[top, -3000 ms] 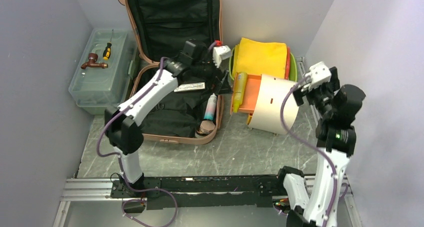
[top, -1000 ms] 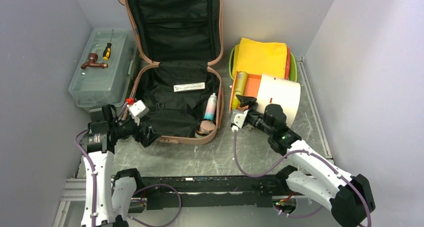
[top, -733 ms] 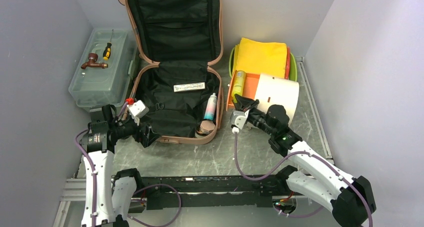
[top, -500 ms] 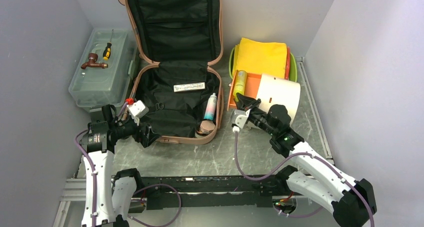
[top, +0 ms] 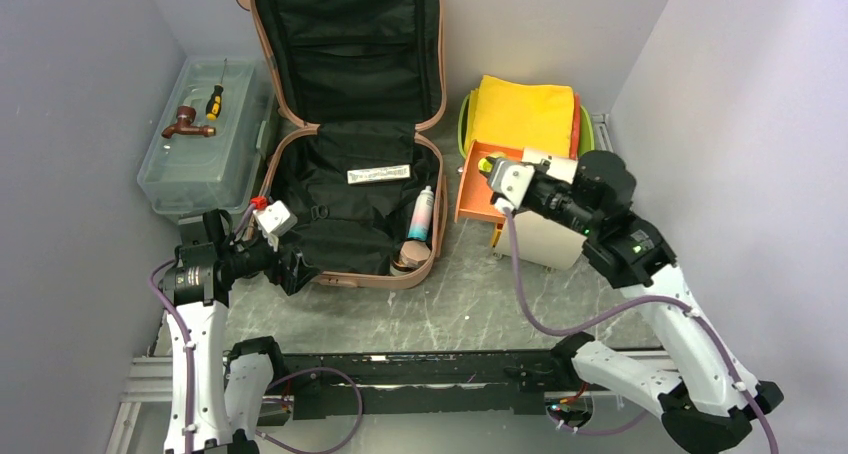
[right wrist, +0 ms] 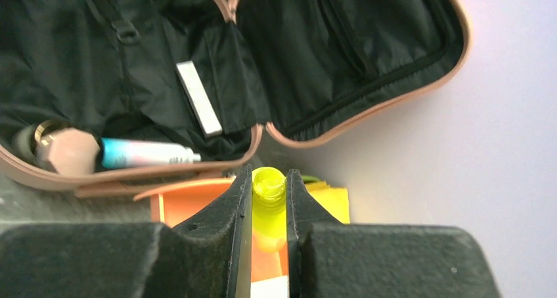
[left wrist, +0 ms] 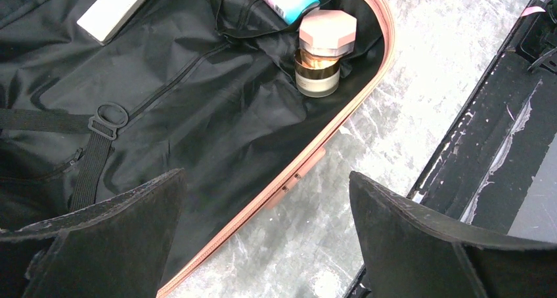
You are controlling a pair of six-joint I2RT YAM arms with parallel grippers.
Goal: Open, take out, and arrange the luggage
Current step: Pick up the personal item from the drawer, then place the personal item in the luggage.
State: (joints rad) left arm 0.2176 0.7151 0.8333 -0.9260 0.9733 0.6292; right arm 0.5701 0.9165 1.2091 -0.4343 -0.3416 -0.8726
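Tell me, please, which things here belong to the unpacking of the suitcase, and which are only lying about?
Job: open salmon-pink hard-shell suitcase; pink-capped glass jar, blue-and-white tube and flat white tube inside it; yellow plastic bottle pinched in the right fingers.

Lying about: translucent grey-green plastic toolbox; yellow-and-black screwdriver and brown metal tap on its lid.

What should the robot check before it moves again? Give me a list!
1. The suitcase is open: ok.
2. The right fingers are shut on the yellow bottle: ok.
3. The left fingers are open and empty: ok.
4. Everything is out of the suitcase: not ok. The jar, blue tube and white packet lie inside.
5. The grip on the bottle is firm enough: cannot tell.
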